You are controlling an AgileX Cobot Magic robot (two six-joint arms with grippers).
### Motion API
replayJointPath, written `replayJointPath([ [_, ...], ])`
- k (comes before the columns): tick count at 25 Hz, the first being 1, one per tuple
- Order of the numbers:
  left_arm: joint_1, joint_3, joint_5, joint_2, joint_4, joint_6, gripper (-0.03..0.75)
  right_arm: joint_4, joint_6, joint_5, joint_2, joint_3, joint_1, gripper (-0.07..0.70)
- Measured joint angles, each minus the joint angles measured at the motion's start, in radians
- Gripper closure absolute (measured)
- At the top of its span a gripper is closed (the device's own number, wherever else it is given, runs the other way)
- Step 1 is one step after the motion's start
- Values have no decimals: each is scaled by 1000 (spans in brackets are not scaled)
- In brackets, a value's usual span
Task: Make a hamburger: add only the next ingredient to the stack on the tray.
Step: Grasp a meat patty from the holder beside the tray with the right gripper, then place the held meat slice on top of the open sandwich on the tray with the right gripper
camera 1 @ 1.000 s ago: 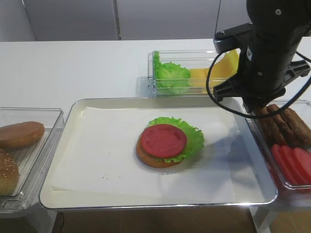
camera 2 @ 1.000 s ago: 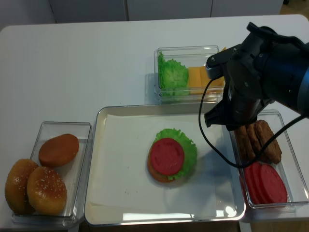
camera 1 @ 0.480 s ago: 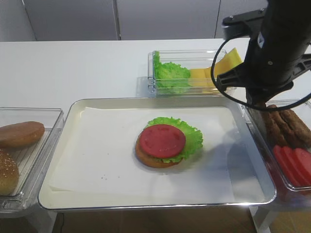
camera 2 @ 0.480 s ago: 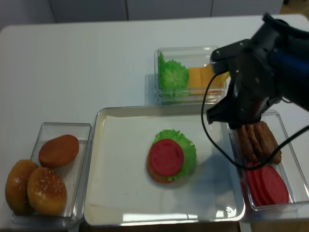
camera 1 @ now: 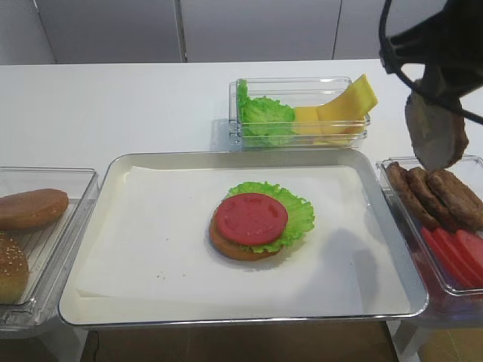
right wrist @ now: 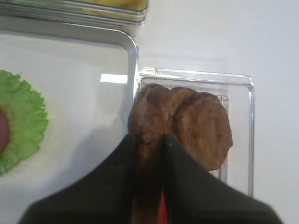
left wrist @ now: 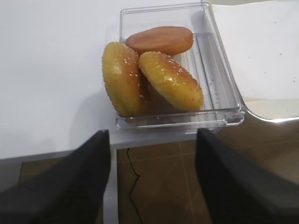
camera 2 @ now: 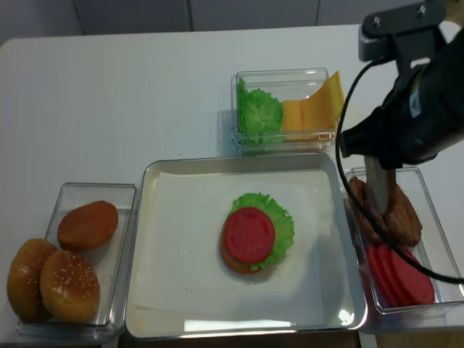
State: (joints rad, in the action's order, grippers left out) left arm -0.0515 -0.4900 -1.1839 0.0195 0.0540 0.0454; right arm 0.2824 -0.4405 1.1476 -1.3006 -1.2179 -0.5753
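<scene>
A dark brown meat patty (camera 1: 435, 132) hangs on edge in the air over the right-hand bin, with my right gripper (right wrist: 149, 141) shut on it. In the right wrist view the patty (right wrist: 148, 109) sticks out between the two black fingers. The stack (camera 1: 253, 222), a bun bottom with lettuce and a tomato slice on top, sits in the middle of the silver tray (camera 1: 106, 197), to the left of and below the held patty. My left gripper (left wrist: 154, 179) is open and holds nothing, over the table's front edge beside the bun bin.
More patties (camera 2: 395, 214) and red tomato slices (camera 2: 399, 279) lie in a clear bin right of the tray. A bin with lettuce and cheese slices (camera 1: 302, 113) stands behind the tray. A bin with bun halves (camera 2: 72, 261) stands to the left.
My right gripper has risen out of the patty bin with one patty pinched in it. The stack and the left gripper's side are unchanged.
</scene>
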Motion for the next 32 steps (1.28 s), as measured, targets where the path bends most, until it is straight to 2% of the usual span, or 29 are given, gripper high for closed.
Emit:
replayJointPath([
  [3, 0, 0, 0, 0, 0, 0, 287, 55, -13, 64, 6, -67, -96, 491],
  [6, 0, 0, 0, 0, 0, 0, 287, 92, -45, 93, -12, -117, -190, 491],
  [12, 0, 0, 0, 0, 0, 0, 287, 115, -94, 97, -123, -140, -337, 491],
  [17, 0, 0, 0, 0, 0, 0, 287, 211, -128, 79, -274, -142, -453, 491],
  [23, 0, 0, 0, 0, 0, 0, 287, 301, -138, 58, -406, -158, -512, 491],
  [28, 0, 0, 0, 0, 0, 0, 287, 326, -143, 26, -450, -195, -513, 491],
  [32, 0, 0, 0, 0, 0, 0, 287, 355, -138, 24, -470, -210, -513, 491],
])
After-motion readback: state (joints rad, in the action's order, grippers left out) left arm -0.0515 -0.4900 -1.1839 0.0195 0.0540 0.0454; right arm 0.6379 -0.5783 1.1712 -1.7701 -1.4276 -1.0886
